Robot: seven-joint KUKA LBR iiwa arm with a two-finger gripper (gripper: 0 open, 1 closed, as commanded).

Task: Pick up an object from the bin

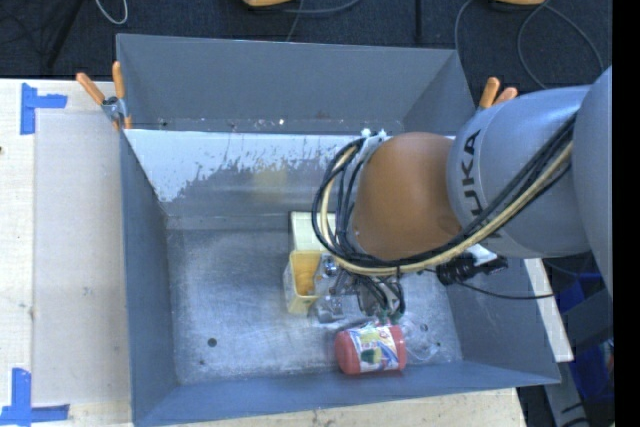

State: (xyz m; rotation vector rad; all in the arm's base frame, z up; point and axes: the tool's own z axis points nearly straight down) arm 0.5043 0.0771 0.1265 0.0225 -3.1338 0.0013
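Hanging near the bin (200,95)'s front wall, the gripper (346,303) is sitting between a yellow box (302,277) and a red canister (370,350); its grip cannot be told. Leftward floor (220,300) is lying bare.

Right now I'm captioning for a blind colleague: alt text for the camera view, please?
The gripper is low in the grey bin, between a yellow boxy thing and a red container lying on its side near the front wall.

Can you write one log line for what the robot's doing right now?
end effector: down near floor of grey metal bin | nearest: yellow boxy block, red cylindrical bottle on its side
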